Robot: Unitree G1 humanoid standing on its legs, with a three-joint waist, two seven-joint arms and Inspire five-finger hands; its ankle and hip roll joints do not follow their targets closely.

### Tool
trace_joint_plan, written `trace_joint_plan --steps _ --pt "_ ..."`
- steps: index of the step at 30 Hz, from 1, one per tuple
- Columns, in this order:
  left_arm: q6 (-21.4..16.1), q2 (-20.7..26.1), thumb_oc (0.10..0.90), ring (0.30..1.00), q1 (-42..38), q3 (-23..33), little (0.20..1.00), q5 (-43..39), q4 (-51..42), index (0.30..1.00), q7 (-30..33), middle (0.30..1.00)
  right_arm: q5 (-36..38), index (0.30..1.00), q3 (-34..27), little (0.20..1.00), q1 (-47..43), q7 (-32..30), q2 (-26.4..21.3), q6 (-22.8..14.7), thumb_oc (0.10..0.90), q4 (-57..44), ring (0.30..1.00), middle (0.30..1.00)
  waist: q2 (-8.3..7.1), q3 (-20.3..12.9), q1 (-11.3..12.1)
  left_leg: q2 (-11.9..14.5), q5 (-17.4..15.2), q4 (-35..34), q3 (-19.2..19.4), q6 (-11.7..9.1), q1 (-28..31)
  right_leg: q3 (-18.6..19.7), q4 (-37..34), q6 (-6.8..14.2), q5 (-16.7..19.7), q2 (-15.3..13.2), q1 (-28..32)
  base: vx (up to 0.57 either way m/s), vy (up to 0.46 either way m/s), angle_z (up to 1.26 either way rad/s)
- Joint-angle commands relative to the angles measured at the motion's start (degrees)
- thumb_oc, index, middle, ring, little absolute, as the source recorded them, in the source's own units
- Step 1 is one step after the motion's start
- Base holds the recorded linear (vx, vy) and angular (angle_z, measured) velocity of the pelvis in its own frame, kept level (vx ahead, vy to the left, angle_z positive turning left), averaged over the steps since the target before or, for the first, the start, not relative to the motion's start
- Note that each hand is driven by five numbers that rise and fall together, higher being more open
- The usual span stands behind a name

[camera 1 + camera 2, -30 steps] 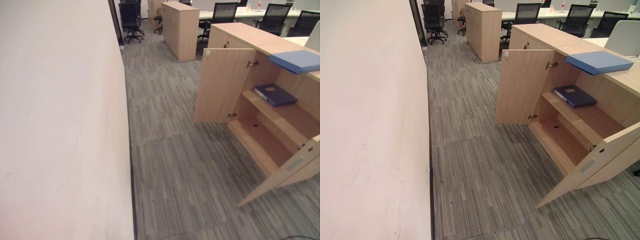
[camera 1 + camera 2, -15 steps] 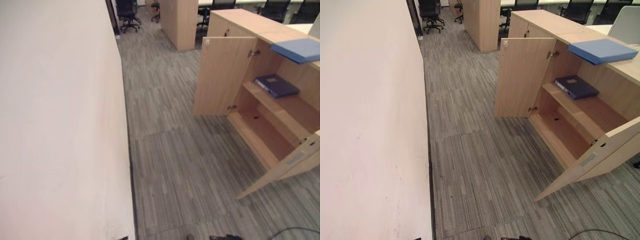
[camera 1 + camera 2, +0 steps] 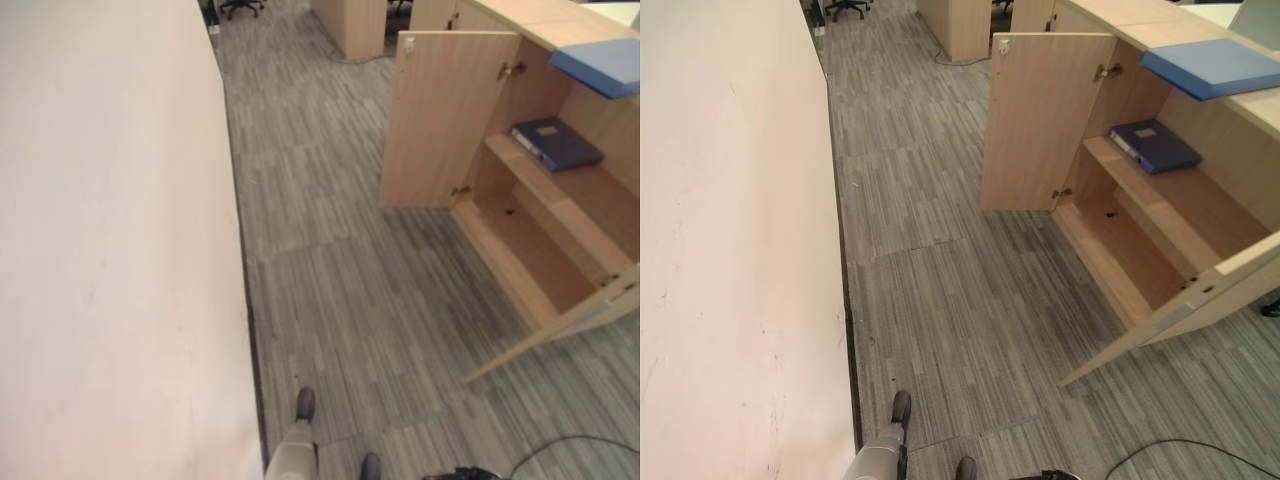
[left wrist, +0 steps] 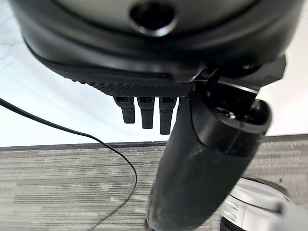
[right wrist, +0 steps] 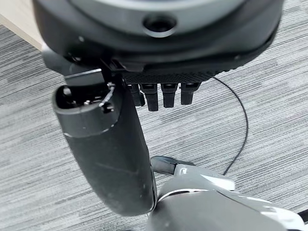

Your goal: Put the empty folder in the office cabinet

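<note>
Grey striped carpet (image 3: pixel 340 300) runs between a pale wall (image 3: pixel 110 250) and the wooden office cabinet (image 3: pixel 1120 250), whose two doors stand open. On the cabinet's top edge a light blue folder (image 3: pixel 1215 65) lies flat, overhanging the opening. On the upper shelf, near its back corner, a dark blue binder (image 3: pixel 1153 146) lies flat. My left hand (image 4: pixel 144 103) hangs with fingers straight, holding nothing. My right hand (image 5: pixel 163 91) likewise hangs above the carpet, fingers straight and empty.

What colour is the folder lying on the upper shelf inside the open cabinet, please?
The folder is dark navy blue, clearest in the right eye view.
</note>
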Motion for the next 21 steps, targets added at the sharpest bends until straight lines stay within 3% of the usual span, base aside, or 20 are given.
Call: trace_joint_plan --steps 1,3,4,6,7,9,10,11,12,13,14,15,16,17,18,19,20,21 --pt "-1.44 2.55 0.8 0.9 2.09 0.4 0.9 1.3 -0.2 0.9 0.79 0.9 -2.15 0.9 -0.6 0.9 2.32 0.07 0.02 -0.6 0.8 -0.34 0.9 0.9 -2.67 -4.66 1.07 -0.92 3.75 1.27 1.04 3.8 -3.76 -0.57 1.37 11.59 -5.87 -10.33 9.99 0.44 0.314 -0.69" --pt "-1.43 2.36 0.8 0.9 2.76 0.88 0.9 1.5 0.03 0.9 0.8 0.9 -3.31 0.9 -0.54 0.9 2.6 0.37 0.18 -0.35 0.8 0.2 0.9 0.9 -2.51 -6.11 1.84 -1.2 5.0 1.61 0.92 3.7 -3.12 -0.5 1.05 12.91 -5.72 -12.08 10.74 0.31 0.269 -0.53" --pt "-1.38 2.51 0.8 0.9 3.68 1.62 0.9 1.82 0.21 0.9 0.49 0.9 -5.08 0.9 -0.4 0.9 3.41 1.32 0.49 0.31 0.8 0.83 0.9 0.9 -2.83 -7.79 3.0 -2.21 4.75 3.47 1.27 4.01 -2.37 -0.53 1.9 15.22 -4.16 -16.33 10.84 0.45 0.383 -0.69" --pt "-1.01 2.86 0.8 0.9 4.63 1.94 0.9 3.1 0.84 0.9 0.1 0.9 -6.21 0.9 -0.55 0.9 4.5 2.06 1.05 0.5 0.8 0.96 0.9 0.9 -3.79 -9.14 3.92 -4.42 2.56 5.58 2.05 5.39 -1.53 -1.56 3.94 17.99 0.19 -21.44 10.04 0.5 0.475 -0.84" --pt "-0.81 3.25 0.8 0.9 5.14 2.3 0.9 3.55 1.17 0.9 -0.07 0.9 -6.31 0.9 -0.67 0.9 4.82 2.77 0.89 0.86 0.8 0.34 0.9 0.9 -4.69 -9.65 4.07 -8.39 0.02 6.27 3.55 7.88 -0.16 -1.5 10.13 19.12 10.01 -26.66 7.07 0.36 0.462 -0.75" --pt "-0.51 3.48 0.8 0.9 5.22 2.66 0.9 2.92 0.9 0.9 -0.19 0.9 -5.36 0.9 -0.78 0.9 4.43 2.51 0.34 0.77 0.8 -1.16 0.9 0.9 -3.87 -9.36 4.12 -11.24 -2.04 5.52 3.91 10.7 2.12 -1.28 19.42 17.32 19.33 -29.71 2.31 0.24 0.406 -0.49" --pt "-0.5 3.46 0.8 0.9 5.22 2.67 0.9 2.91 0.88 0.9 -0.19 0.9 -5.35 0.9 -0.77 0.9 4.43 2.5 0.32 0.8 0.8 -1.2 0.9 0.9 -3.99 -9.32 4.26 -11.36 -2.03 5.44 4.12 10.78 2.18 -0.99 19.67 17.43 19.23 -29.91 2.09 0.26 0.519 -0.24" --pt "-0.13 4.09 0.8 0.9 5.77 2.89 0.9 3.11 0.72 0.9 -0.08 0.9 -4.25 0.9 -0.51 0.9 3.92 1.82 0.28 0.31 0.8 -3.21 0.9 0.9 -2.92 -8.72 4.17 -13.97 -4.11 3.15 4.42 13.08 6.28 -5.07 26.85 15.6 23.13 -32.41 -1.13 0.19 0.362 -0.03" --pt "-0.12 4.09 0.8 0.9 5.8 2.9 0.9 3.12 0.7 0.9 -0.09 0.9 -4.24 0.9 -0.49 0.9 3.95 1.8 0.28 0.33 0.8 -3.25 0.9 0.9 -3.04 -8.57 4.09 -14.2 -4.06 2.98 4.4 13.15 6.52 -5.08 27.01 15.71 23.01 -32.64 -0.98 0.29 0.506 0.15" --pt "0.04 4.38 0.8 0.9 6.47 3.14 0.9 3.0 0.74 0.9 -0.1 0.9 -3.78 0.9 -0.14 0.9 3.87 1.68 0.58 0.1 0.8 -4.1 0.9 0.9 -2.94 -7.93 3.59 -15.43 -5.07 1.76 4.51 13.94 9.07 -7.58 30.51 15.71 23.55 -34.09 -2.93 0.21 0.266 0.31" --pt "0.1 4.67 0.8 0.9 6.65 3.6 0.9 2.79 0.69 0.9 -0.17 0.9 -3.45 0.9 0.05 0.9 3.66 1.45 0.58 -0.16 0.8 -5.03 0.9 0.9 -2.83 -7.29 3.15 -16.02 -5.93 1.1 4.73 14.37 10.87 -9.66 32.05 15.77 23.67 -34.37 -5.07 0.37 0.405 0.15" --pt "0.0 4.62 0.8 0.9 6.88 4.36 0.9 1.51 0.36 0.9 0.02 0.9 -1.82 0.9 0.21 0.9 2.48 0.6 0.48 -1.05 0.8 -7.74 0.9 0.9 -1.03 -5.47 1.18 -15.33 -6.74 0.26 3.84 14.8 13.76 -13.3 33.65 13.51 16.16 -29.7 -11.67 0.27 0.248 0.05" --pt "0.0 4.59 0.8 0.9 6.86 4.39 0.9 1.51 0.36 0.9 0.03 0.9 -1.8 0.9 0.24 0.9 2.46 0.58 0.45 -1.03 0.8 -7.76 0.9 0.9 -1.01 -5.38 1.08 -15.29 -6.79 0.31 3.76 14.72 13.8 -13.4 33.84 13.4 15.94 -29.71 -11.63 0.29 0.141 -0.15" --pt "-0.16 4.46 0.8 0.9 7.03 4.6 0.9 0.76 0.05 0.9 0.15 0.9 0.06 0.9 -0.07 0.9 1.05 0.09 0.52 -1.53 0.8 -9.39 0.9 0.9 -0.18 -3.04 -1.0 -15.3 -7.7 0.08 2.76 14.63 16.47 -16.1 30.37 13.36 13.73 -25.3 -16.1 0.2 -0.037 -0.1" --pt "-0.25 4.31 0.8 0.9 7.11 4.67 0.9 0.74 0.06 0.9 0.22 0.9 0.64 0.9 0.15 0.9 0.4 -0.04 0.48 -1.72 0.8 -10.11 0.9 0.9 -0.01 -1.68 -2.08 -15.31 -8.51 0.08 2.29 14.31 18.16 -17.55 26.54 13.65 14.25 -23.26 -17.14 0.2 -0.029 -0.06" --pt "-0.25 4.3 0.8 0.9 7.11 4.67 0.9 0.74 0.07 0.9 0.22 0.9 0.65 0.9 0.15 0.9 0.39 -0.04 0.48 -1.72 0.8 -10.11 0.9 0.9 0.01 -1.64 -2.1 -15.29 -8.51 0.08 2.27 14.3 18.21 -17.59 26.5 13.64 14.26 -23.25 -17.06 0.26 -0.112 0.22" --pt "-0.41 3.66 0.8 0.9 7.28 4.66 0.9 0.73 0.13 0.9 0.11 0.9 1.5 0.9 0.43 0.9 -0.52 -0.11 0.65 -1.91 0.8 -11.02 0.9 0.9 -0.61 -0.41 -3.72 -15.58 -10.23 0.08 1.29 13.68 20.83 -19.43 18.29 14.31 15.86 -19.81 -20.25 0.33 -0.121 0.34" --pt "-0.52 3.53 0.8 0.9 7.28 4.68 0.9 0.66 0.08 0.9 0.09 0.9 1.88 0.9 0.46 0.9 -0.88 -0.15 0.62 -2.12 0.8 -11.37 0.9 0.9 -1.4 0.07 -4.28 -16.15 -11.83 0.08 0.2 13.27 22.63 -19.76 15.34 15.72 16.68 -18.38 -22.71 0.31 -0.12 0.4"
